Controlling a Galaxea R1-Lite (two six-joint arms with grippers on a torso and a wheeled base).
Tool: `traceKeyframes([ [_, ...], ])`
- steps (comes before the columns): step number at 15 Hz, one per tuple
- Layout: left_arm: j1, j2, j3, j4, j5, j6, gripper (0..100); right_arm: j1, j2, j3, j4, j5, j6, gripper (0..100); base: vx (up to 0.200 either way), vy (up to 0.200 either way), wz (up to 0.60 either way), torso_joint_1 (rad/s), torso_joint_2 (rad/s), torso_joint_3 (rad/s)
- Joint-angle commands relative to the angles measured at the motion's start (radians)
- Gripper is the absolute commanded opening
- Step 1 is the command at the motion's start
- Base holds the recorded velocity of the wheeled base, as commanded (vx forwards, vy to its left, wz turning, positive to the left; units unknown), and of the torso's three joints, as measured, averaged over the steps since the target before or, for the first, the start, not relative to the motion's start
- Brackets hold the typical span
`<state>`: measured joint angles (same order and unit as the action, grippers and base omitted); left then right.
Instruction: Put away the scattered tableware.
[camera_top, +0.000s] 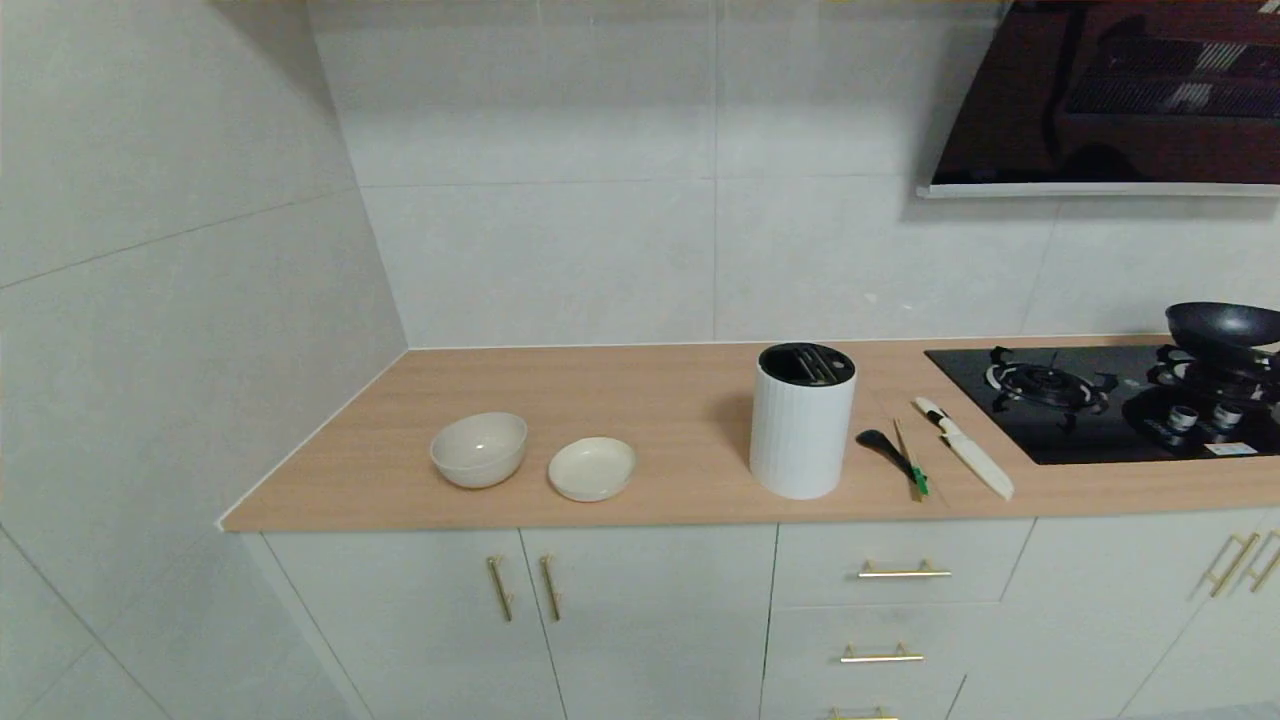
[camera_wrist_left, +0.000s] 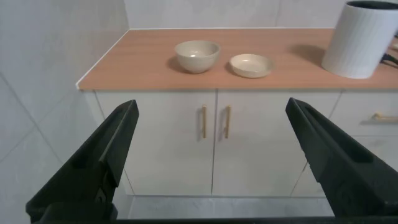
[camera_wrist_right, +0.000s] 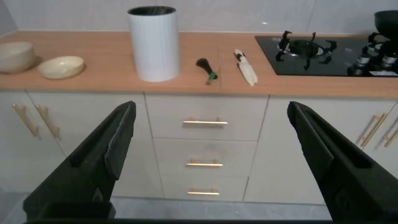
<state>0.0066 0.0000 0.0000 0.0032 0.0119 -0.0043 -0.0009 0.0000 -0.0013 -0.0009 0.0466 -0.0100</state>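
The left gripper (camera_wrist_left: 211, 109) and right gripper (camera_wrist_right: 211, 109) are held empty with fingers spread wide, short of the wooden countertop (camera_top: 650, 400), presumably ready for approach. Near its front edge are seen a cream ceramic bowl (camera_top: 479, 449), a shallow cream dish (camera_top: 592, 467), and, beside the white ribbed cylindrical holder (camera_top: 802, 420) likely meant to receive them, a black spoon (camera_top: 885, 446), green-tipped chopsticks (camera_top: 912, 462) and a white knife (camera_top: 964, 449).

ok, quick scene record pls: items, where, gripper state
counter: wood
bowl: left part of counter, upright
dish: right of bowl, not touching
holder: white cylinder, mid counter, upright
spoon, chopsticks, knife: lying flat between holder and stove
wok: on stove's right burner
left gripper: open, empty, short of counter
right gripper: open, empty, short of counter
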Motion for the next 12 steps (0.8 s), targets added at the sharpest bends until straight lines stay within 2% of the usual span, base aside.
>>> traceKeyframes([
  [1, 0.001, 0.000, 0.000, 0.000, 0.000, 0.000, 100, 0.001, 0.002, 0.000, -0.001, 0.001, -0.001, 100, 0.000, 0.200, 0.00, -0.007, 0.00, 0.012],
  [12, 0.001, 0.000, 0.000, 0.000, 0.000, 0.000, 100, 0.001, 0.002, 0.000, -0.001, 0.001, -0.002, 100, 0.000, 0.200, 0.00, 0.001, 0.00, 0.000],
])
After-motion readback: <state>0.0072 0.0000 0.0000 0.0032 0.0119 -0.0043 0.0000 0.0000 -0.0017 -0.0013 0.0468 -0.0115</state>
